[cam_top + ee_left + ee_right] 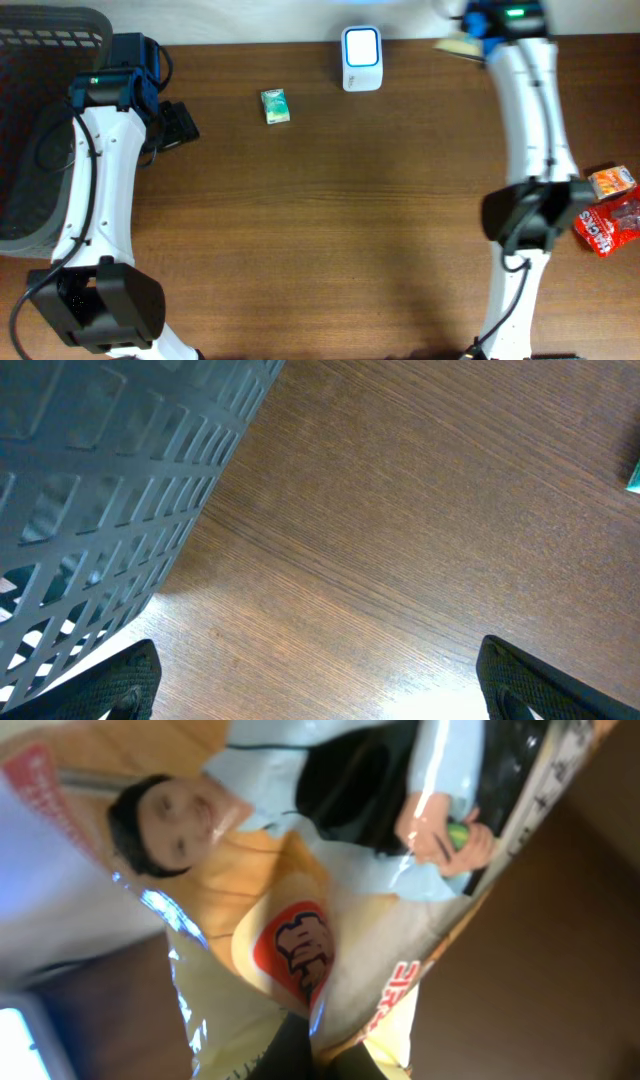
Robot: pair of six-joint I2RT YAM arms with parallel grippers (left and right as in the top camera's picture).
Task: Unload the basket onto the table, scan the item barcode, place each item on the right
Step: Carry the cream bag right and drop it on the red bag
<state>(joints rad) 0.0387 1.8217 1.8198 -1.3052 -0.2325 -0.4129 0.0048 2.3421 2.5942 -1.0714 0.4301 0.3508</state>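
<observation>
The right fingers clench the snack packet at the overhead frame's upper right. The left fingers are released above the surface.

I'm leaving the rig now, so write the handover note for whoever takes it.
Left gripper: open, empty, beside the grey basket.
Right gripper: shut on the snack packet, near the far edge of the table, right of the white scanner.
Done: packet picked up; whether it was scanned cannot be told.
Left: put the packet down. Green box and red packets lie on the table.
</observation>
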